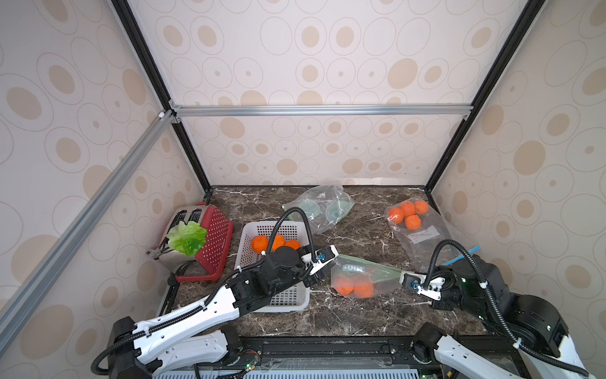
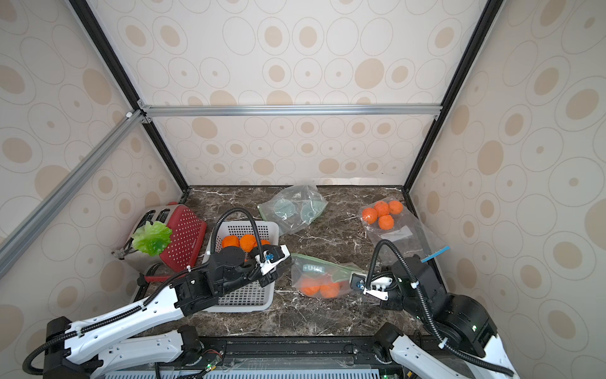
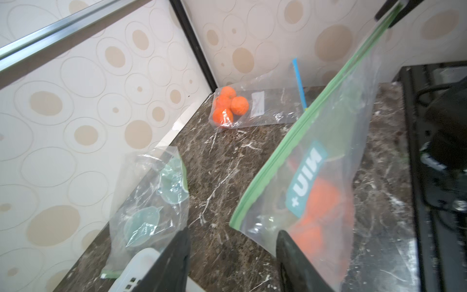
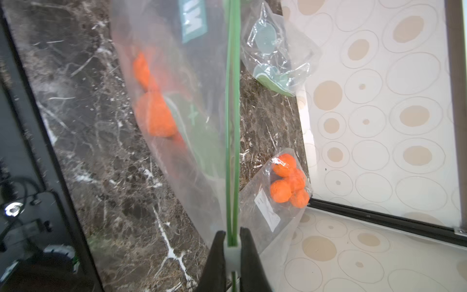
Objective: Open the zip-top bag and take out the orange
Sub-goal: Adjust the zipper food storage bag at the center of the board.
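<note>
My right gripper (image 4: 232,244) is clamped on the slider (image 4: 233,254) at one end of the bag (image 1: 364,274), keeping its green zip lifted and taut so the seal can be drawn open. My left gripper (image 3: 232,236) stands spread and empty just beside the bag's other end, placed, I judge, to pinch it. The bag stretches between my grippers with two oranges (image 1: 345,286) showing inside, perhaps a third hidden. I count three bags: this one, a second bag (image 1: 423,236) beyond my right gripper with four oranges, and a third bag (image 1: 323,208) beyond my left with pale lids; the basket (image 1: 242,244) under my left wrist holds three.
</note>
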{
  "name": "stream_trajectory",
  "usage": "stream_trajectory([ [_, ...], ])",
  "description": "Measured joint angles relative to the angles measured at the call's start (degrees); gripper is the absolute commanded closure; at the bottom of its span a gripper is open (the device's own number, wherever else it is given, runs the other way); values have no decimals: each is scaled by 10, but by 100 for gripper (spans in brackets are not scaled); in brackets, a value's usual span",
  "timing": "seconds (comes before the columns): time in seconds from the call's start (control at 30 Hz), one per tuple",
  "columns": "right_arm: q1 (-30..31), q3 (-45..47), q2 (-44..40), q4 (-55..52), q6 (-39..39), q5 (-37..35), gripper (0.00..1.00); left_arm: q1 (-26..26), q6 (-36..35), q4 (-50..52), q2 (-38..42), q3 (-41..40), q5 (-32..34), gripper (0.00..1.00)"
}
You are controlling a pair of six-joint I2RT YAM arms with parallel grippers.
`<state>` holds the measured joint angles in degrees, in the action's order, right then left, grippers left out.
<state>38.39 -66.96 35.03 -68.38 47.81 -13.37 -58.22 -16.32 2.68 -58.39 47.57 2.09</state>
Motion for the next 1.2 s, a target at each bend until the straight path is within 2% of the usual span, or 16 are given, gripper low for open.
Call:
stream_trajectory([
  [0.1, -2, -1, 50, 64, -14, -31, 100, 1, 10, 5, -12, 6, 43, 13],
  [0.17, -9, -14, 106, 109, -25, -48, 100, 2, 18, 5, -9, 8, 72, 10],
  [0.37, -70, -95, 240, 231, -88, -48, 100, 37, 61, 7, 18, 20, 129, 11],
  [0.53, -84, -150, 276, 312, -117, -43, 100, 58, 89, 9, 42, 22, 148, 12],
  [0.67, -85, -127, 253, 339, -111, -6, 100, 58, 99, 11, 49, 22, 145, 13],
  [0.83, -85, -5, 161, 306, -126, 88, 97, 58, 111, 14, 53, 21, 125, 14],
  [1.03, -82, 151, 73, 244, -168, 255, 83, 58, 132, 42, 51, 21, 63, 17],
  [1.2, -76, 229, 38, 226, -192, 302, 77, 58, 149, 44, 46, -1, 12, 19],
])
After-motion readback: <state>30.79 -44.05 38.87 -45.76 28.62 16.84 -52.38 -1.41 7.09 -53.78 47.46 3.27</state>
